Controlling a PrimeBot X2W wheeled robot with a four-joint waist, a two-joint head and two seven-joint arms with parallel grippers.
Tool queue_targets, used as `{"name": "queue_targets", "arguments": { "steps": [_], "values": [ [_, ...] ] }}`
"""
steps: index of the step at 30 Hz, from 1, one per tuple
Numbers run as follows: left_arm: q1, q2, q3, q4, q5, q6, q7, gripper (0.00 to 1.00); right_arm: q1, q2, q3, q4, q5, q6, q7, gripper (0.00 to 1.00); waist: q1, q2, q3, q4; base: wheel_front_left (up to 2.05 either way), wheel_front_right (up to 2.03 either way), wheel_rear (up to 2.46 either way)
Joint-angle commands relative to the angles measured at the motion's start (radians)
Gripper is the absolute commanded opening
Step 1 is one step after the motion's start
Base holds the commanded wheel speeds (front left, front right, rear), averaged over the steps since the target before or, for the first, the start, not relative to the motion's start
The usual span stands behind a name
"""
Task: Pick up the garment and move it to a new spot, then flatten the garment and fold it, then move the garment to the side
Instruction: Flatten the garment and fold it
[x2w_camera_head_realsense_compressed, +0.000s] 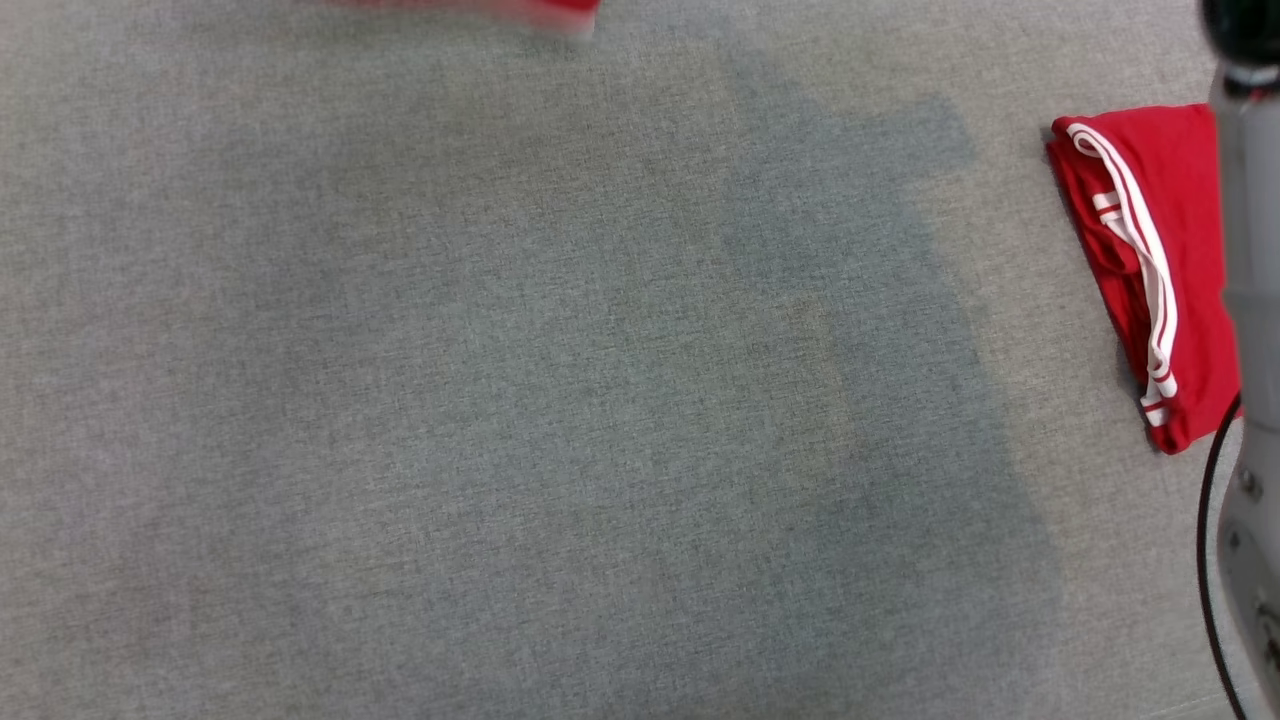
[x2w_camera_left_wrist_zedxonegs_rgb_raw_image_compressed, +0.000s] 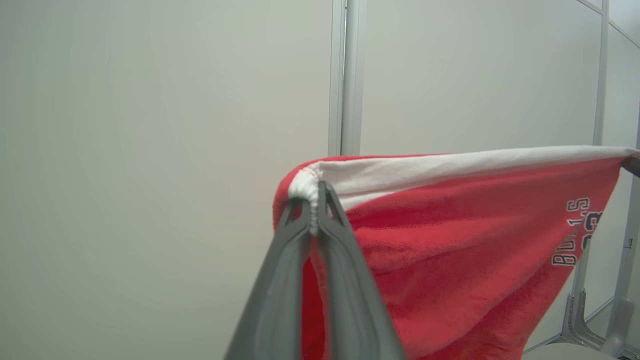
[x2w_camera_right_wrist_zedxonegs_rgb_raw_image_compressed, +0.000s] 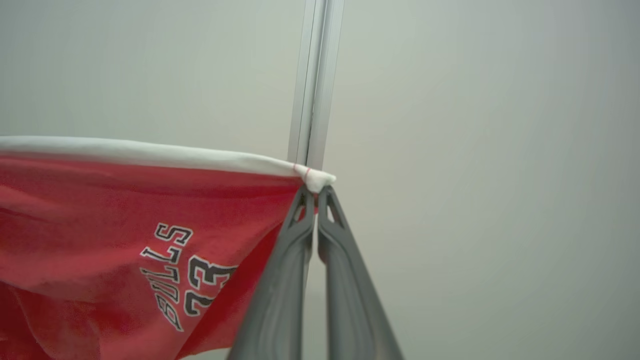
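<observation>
A grey woven cloth surface (x2w_camera_head_realsense_compressed: 400, 400) lies flat under soft light, with a darker shadow (x2w_camera_head_realsense_compressed: 880, 330) crossing it right of the middle. The walls are plain off-white panels (x2w_camera_left_wrist_zedxonegs_rgb_raw_image_compressed: 150, 150) joined by a slim aluminium upright (x2w_camera_left_wrist_zedxonegs_rgb_raw_image_compressed: 345, 75), with metal frame feet (x2w_camera_left_wrist_zedxonegs_rgb_raw_image_compressed: 575, 320) low down.

The grey surface (x2w_camera_head_realsense_compressed: 500, 400) lies open left through centre; the garment (x2w_camera_head_realsense_compressed: 560, 10) intrudes at the far edge, and folded red cloth (x2w_camera_head_realsense_compressed: 1170, 200) and a pale forearm (x2w_camera_head_realsense_compressed: 1250, 300) block the right.
</observation>
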Motion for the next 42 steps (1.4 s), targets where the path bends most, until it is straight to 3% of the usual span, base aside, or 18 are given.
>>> {"name": "queue_targets", "arguments": {
  "steps": [1, 7, 14, 19, 25, 30, 32, 36, 38, 42],
  "values": [
    [-0.026, -0.005, -0.006, 0.016, 0.007, -0.005, -0.024, 0.0, -0.031, -0.007, 0.003, 0.029, -0.009, 0.0, -0.028, 0.0, -0.0003, 0.0, 0.0, 0.0, 0.0, 0.0, 0.0],
    [0.053, -0.039, -0.08, 0.074, -0.031, -0.026, -0.116, 0.0, 0.047, -0.051, 0.089, 0.117, 0.006, 0.0, -0.062, 0.0, -0.0003, 0.0, -0.018, 0.013, 0.0, 0.0, 0.0],
    [0.312, -0.046, -0.24, 0.15, -0.082, -0.035, -0.201, 0.0, 0.373, -0.106, 0.215, 0.151, 0.178, 0.0, 0.078, 0.0, -0.0003, 0.0, -0.076, 0.005, 0.0, 0.0, 0.0],
    [0.521, -0.031, -0.352, 0.189, -0.107, -0.034, -0.234, 0.0, 0.569, -0.121, 0.254, 0.118, 0.289, 0.0, 0.16, 0.0, -0.0003, 0.0, -0.145, -0.011, 0.0, 0.0, 0.0],
    [0.722, -0.008, -0.474, 0.139, -0.204, -0.035, -0.203, 0.0, 0.807, -0.181, 0.241, -0.016, 0.35, 0.0, 0.304, 0.0, -0.0003, 0.0, -0.258, 0.009, 0.0, 0.0, 0.0],
    [0.882, 0.06, -0.51, -0.017, -0.337, -0.034, -0.137, 0.0, 1.039, -0.258, 0.15, -0.21, 0.332, 0.0, 0.483, 0.0, -0.0003, 0.0, -0.334, 0.032, 0.0, 0.0, 0.0],
    [0.953, 0.085, -0.491, -0.104, -0.404, -0.01, -0.116, 0.0, 1.138, -0.264, 0.072, -0.301, 0.304, 0.0, 0.565, 0.0, -0.0003, 0.0, -0.356, 0.04, 0.0, 0.0, 0.0],
    [1.072, 0.149, -0.458, -0.297, -0.482, 0.079, -0.087, 0.0, 1.311, -0.234, -0.114, -0.527, 0.223, 0.0, 0.699, 0.0, -0.0003, 0.0, -0.372, 0.06, 0.0, 0.0, 0.0],
    [1.113, 0.172, -0.452, -0.374, -0.505, 0.107, -0.074, 0.0, 1.367, -0.201, -0.196, -0.637, 0.18, 0.0, 0.749, 0.0, -0.0003, 0.0, -0.37, 0.071, 0.0, 0.0, 0.0],
    [1.141, 0.183, -0.448, -0.449, -0.535, 0.132, -0.06, 0.0, 1.4, -0.163, -0.263, -0.76, 0.127, 0.0, 0.802, 0.0, -0.0003, 0.0, -0.359, 0.088, 0.0, 0.0, 0.0]
  ]
}}
